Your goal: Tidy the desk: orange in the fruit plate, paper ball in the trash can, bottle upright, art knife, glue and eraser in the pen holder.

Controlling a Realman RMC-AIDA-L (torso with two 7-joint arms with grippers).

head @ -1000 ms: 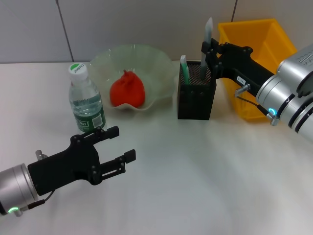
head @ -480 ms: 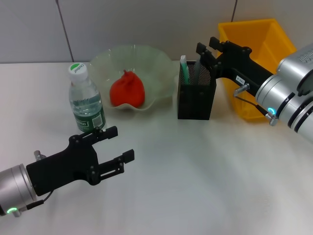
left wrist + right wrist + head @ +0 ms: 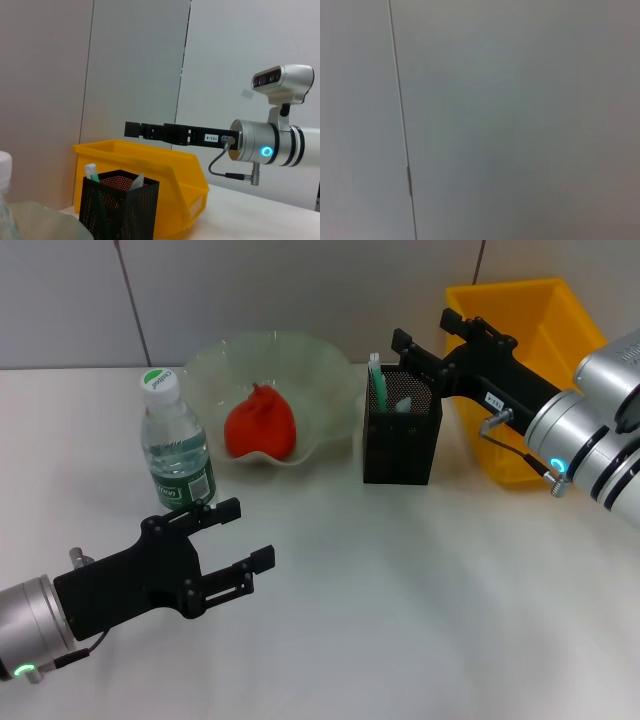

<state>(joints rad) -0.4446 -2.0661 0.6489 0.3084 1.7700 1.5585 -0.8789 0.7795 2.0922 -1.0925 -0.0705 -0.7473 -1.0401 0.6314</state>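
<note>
Left gripper [image 3: 238,536] hovering low over the table [image 3: 400,590], fingers spread, nothing between them. Bottle [image 3: 175,450] standing upright just beyond it. Orange [image 3: 261,425] sitting in the fruit plate [image 3: 320,370]. Pen holder [image 3: 400,430] holding a white-capped green stick and a pale item. Right gripper [image 3: 425,345] hanging above the holder, fingers parted, gripping nothing. Yellow trash can [image 3: 530,330] sitting behind it.
</note>
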